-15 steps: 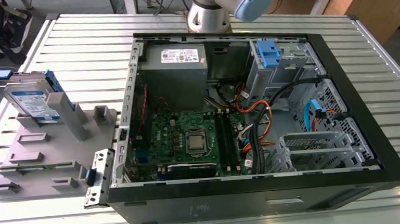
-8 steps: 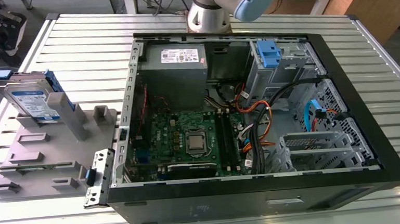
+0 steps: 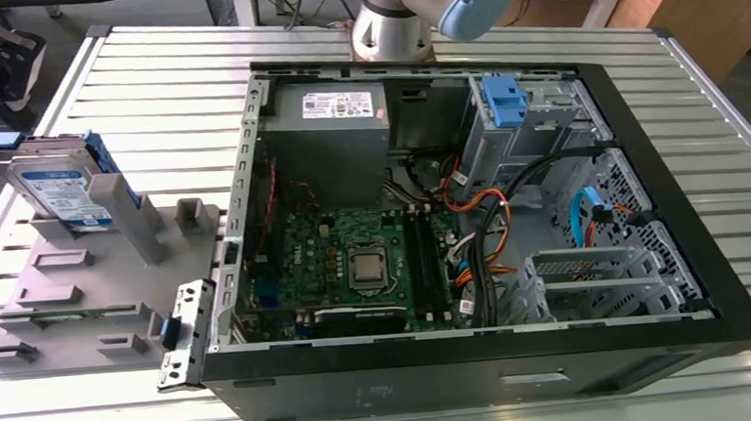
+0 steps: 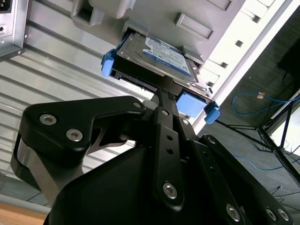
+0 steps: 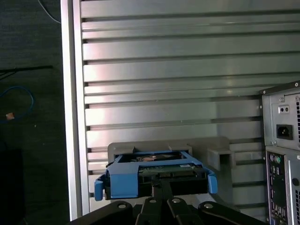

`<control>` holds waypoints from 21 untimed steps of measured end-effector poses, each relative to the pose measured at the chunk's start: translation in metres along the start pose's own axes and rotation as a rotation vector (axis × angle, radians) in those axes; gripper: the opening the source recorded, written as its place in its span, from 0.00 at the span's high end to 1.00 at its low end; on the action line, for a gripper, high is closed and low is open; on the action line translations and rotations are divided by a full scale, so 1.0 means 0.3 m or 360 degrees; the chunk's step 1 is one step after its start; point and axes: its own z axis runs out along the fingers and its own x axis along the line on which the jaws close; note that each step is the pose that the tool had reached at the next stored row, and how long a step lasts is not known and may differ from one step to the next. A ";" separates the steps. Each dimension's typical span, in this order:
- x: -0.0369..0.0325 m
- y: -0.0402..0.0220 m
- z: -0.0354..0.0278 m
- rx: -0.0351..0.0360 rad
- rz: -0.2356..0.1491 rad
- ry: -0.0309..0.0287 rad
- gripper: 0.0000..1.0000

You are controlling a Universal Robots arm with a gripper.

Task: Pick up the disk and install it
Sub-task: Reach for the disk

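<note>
The disk [image 3: 68, 190], a silver drive with a white-and-blue label and a blue bracket, stands on edge in a grey holder [image 3: 80, 287] on the exterior view's left. In the exterior view, the arm's base stands at the back, behind the open computer case [image 3: 693, 279]. In both wrist views my gripper [image 4: 164, 90] [image 5: 161, 186] points down toward the disk [image 4: 159, 54] [image 5: 154, 171], its black fingers drawn together into one thin line with nothing between them. In the exterior view nothing touches the disk.
The case lies open on the slatted metal table [image 3: 159, 77], with a grey power-supply box [image 3: 331, 115], a motherboard [image 3: 352, 261], loose cables [image 3: 482, 233], a tall cage with a blue clip [image 3: 506, 100] and a low metal cage [image 3: 589, 281]. The case's rear panel [image 5: 283, 140] stands beside the holder [image 5: 215, 145].
</note>
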 end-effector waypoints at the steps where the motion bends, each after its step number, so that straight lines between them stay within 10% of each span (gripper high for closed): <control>1: 0.000 0.000 0.001 0.0000 0.0000 0.00002 0.89; 21: 0.001 -0.003 0.022 0.0010 0.0000 -0.00004 0.89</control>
